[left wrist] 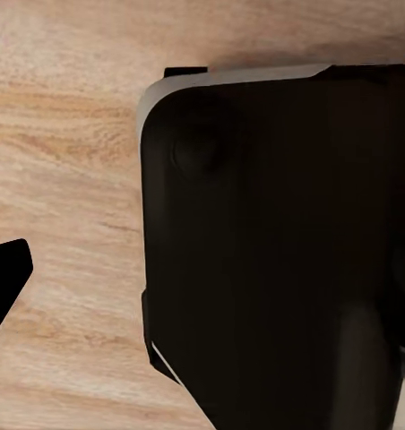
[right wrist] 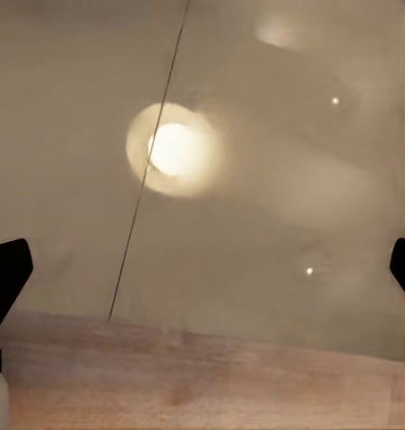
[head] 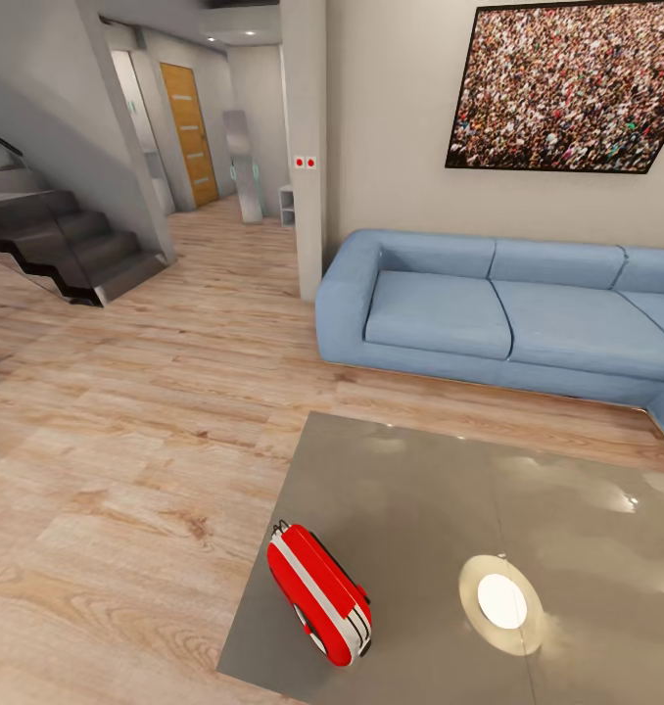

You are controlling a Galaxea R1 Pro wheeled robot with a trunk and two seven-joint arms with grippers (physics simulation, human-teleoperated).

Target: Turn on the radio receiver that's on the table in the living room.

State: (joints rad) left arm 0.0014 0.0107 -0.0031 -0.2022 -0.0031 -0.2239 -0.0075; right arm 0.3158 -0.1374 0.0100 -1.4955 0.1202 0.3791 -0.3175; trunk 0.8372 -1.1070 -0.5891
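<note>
On the glossy grey counter (head: 410, 490), near its front-left corner, the red radio (head: 318, 593) stands tilted on its edge, with a lamp's white-and-cream reflection (head: 501, 602) well apart to its right. Beyond the counter runs a light-blue sofa (head: 498, 313) under a crowd picture (head: 567, 86); a dark staircase (head: 58, 240) rises on the left over the wood plank floor (head: 126, 441). The right hand (right wrist: 202, 269) hangs open above the counter's edge; whether the left hand (left wrist: 5, 278) is open, I cannot tell.

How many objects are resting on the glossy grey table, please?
1. The bright-red rounded radio receiver sits near the glossy grey table's left front corner; the white-and-cream round shape to its right is a lamp's reflection. More may sit beyond the picture's edge.
</note>
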